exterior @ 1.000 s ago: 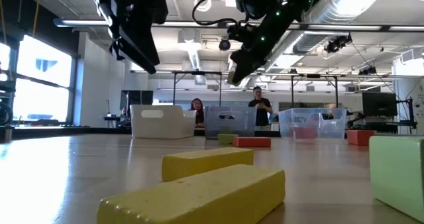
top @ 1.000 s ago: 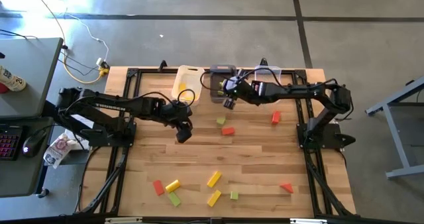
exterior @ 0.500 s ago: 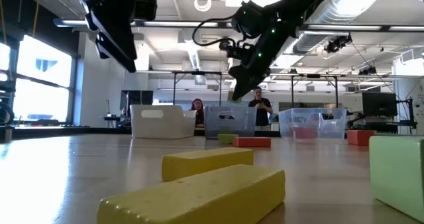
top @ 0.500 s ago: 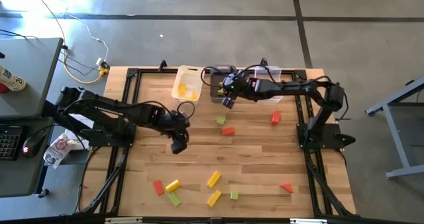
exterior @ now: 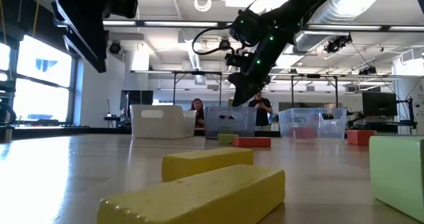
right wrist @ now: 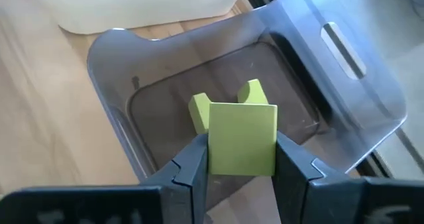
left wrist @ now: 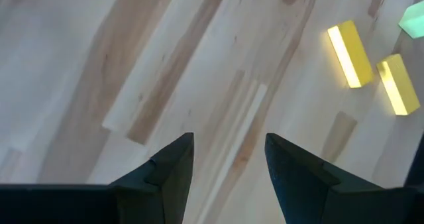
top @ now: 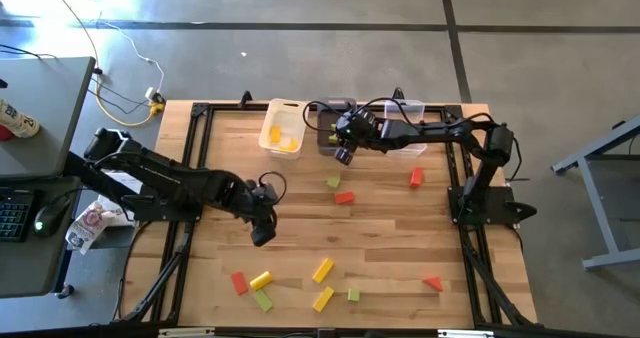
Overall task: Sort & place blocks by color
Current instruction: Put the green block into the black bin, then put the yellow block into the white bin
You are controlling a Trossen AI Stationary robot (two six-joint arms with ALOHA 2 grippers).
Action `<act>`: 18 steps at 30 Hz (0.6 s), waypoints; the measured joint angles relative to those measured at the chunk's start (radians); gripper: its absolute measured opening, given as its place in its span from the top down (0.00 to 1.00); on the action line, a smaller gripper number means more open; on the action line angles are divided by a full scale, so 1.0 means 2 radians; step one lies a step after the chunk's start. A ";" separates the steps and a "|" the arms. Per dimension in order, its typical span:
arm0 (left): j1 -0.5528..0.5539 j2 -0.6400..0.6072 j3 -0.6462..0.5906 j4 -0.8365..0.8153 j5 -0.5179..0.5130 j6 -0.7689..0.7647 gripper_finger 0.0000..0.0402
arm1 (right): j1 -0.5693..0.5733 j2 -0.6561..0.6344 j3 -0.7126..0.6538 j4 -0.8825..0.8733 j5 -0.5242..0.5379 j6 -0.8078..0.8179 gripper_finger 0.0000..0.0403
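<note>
Green block (right wrist: 242, 139) upright in right gripper (right wrist: 242, 159) over grey bin (right wrist: 311, 85).

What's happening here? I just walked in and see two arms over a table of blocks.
The right gripper holds a light green block above the grey bin, which already has a green piece inside. The left gripper hangs open and empty over bare table, facing the yellow blocks near the front edge.

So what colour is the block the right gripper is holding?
Light green. The block shows best in the right wrist view, held between the right gripper fingers above the grey bin.
</note>
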 joint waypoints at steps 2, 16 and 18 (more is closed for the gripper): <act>-0.014 0.000 0.000 -0.002 -0.003 -0.019 0.57 | 0.000 0.000 0.000 0.000 -0.003 0.008 0.75; -0.077 0.000 0.000 -0.006 -0.025 -0.121 0.57 | 0.000 0.000 0.000 -0.003 -0.005 0.018 0.55; -0.080 0.000 0.000 -0.007 -0.026 -0.124 0.57 | 0.000 0.000 0.000 -0.004 -0.005 0.019 0.55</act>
